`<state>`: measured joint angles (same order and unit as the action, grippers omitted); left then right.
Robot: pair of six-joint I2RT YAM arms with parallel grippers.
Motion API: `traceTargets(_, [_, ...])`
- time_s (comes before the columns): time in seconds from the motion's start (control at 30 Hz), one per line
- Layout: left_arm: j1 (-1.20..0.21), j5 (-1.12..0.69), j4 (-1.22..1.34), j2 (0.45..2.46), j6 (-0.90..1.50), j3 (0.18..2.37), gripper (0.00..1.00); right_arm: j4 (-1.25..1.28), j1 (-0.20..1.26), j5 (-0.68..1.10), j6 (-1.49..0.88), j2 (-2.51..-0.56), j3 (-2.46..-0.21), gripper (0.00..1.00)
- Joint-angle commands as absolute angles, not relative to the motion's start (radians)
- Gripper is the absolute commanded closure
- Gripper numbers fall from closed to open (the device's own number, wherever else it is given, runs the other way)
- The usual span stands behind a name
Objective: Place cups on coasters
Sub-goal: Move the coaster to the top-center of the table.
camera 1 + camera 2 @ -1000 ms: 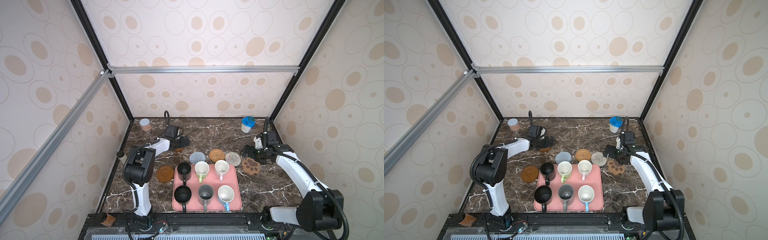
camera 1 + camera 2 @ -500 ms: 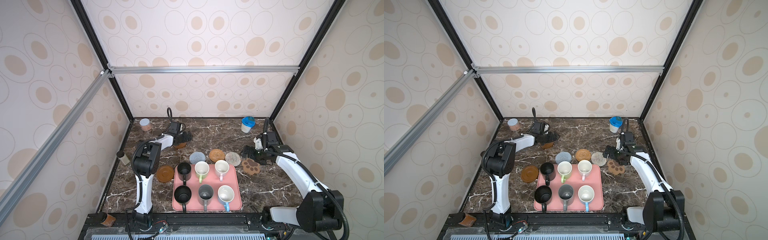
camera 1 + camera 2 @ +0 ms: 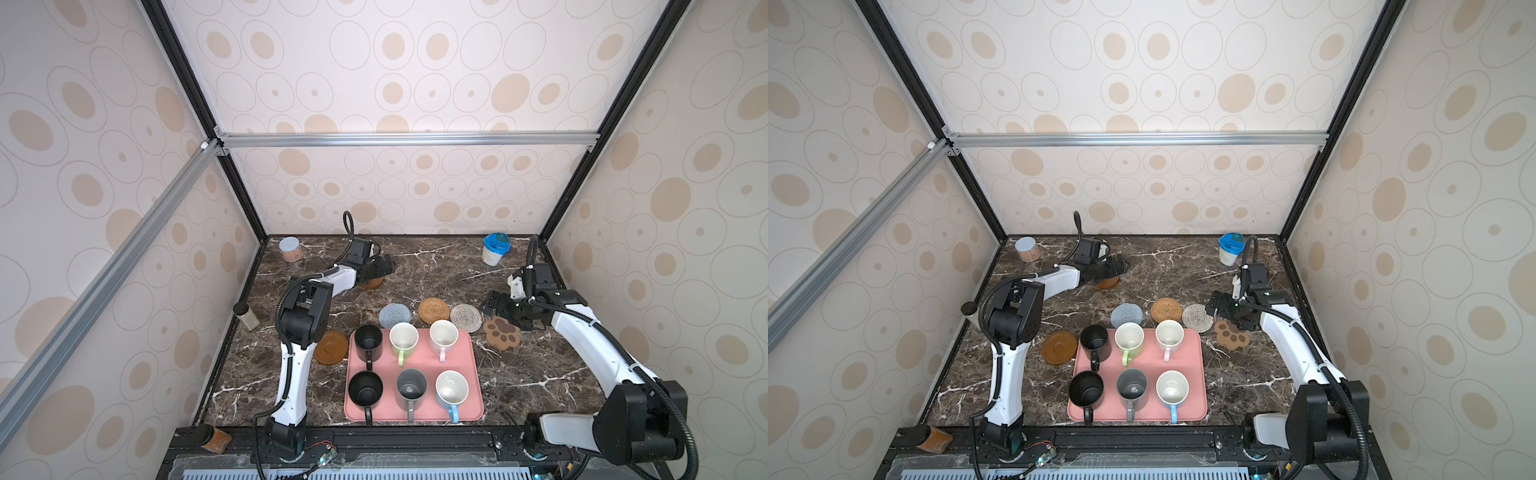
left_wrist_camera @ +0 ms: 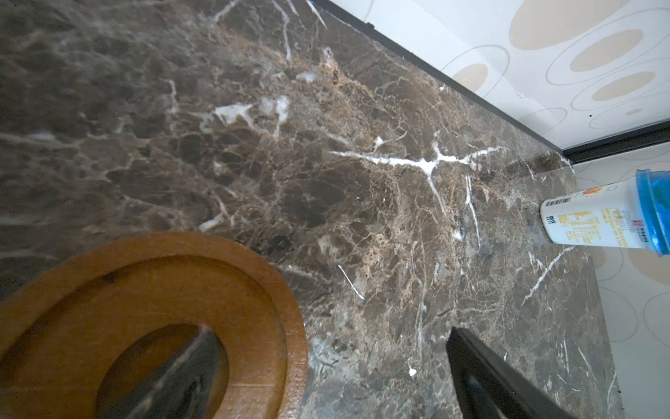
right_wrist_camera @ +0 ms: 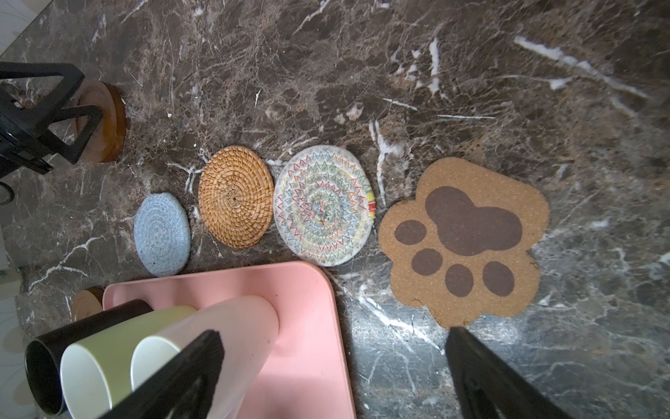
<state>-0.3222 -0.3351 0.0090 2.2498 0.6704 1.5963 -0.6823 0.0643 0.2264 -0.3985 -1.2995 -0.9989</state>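
Six cups stand on a pink tray [image 3: 471,365]: two black [image 3: 368,337] [image 3: 365,388], green [image 3: 403,336], pink [image 3: 443,333], grey [image 3: 411,390], blue [image 3: 451,387]. Coasters lie behind it: blue-grey [image 3: 395,314], orange rattan [image 3: 434,309], whitish woven [image 3: 466,317], paw [image 3: 501,332], plus a brown disc [image 3: 331,347] left of the tray. My left gripper [image 3: 384,266] is open and slides a second brown disc [image 4: 163,283] at the back, one finger down on it. My right gripper [image 5: 333,362] is open and empty, above the gap between tray corner and paw coaster [image 5: 464,235].
A white tub with a blue lid [image 3: 494,249] stands at the back right and a pinkish can [image 3: 289,248] at the back left. A small black-capped bottle [image 3: 245,316] sits by the left wall. A brown object [image 3: 214,438] lies on the front rail.
My left arm has raised its elbow and carried its open gripper a little further back and to the right, sliding the brown disc along with it. The right arm has not moved.
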Motion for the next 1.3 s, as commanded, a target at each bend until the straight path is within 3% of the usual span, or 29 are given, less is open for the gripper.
traceTargets(0.0, [-0.332,-0.327,-0.040,2.258,0.695,1.623,0.00,-0.708,0.071,0.225,-0.399,-1.293,-1.001,0.00])
traceTargets(0.37, [-0.331,-0.260,-0.117,2.130,0.614,1.645,0.00,-0.722,0.071,0.230,-0.391,-1.299,-1.022,0.00])
traceTargets(0.6, [-0.330,-0.208,-0.141,2.008,0.567,1.544,0.00,-0.726,0.071,0.239,-0.389,-1.311,-1.031,0.00])
traceTargets(1.27, [-0.433,-0.453,-0.322,2.010,0.499,1.511,0.00,-0.725,0.073,0.261,-0.390,-1.362,-1.043,0.00])
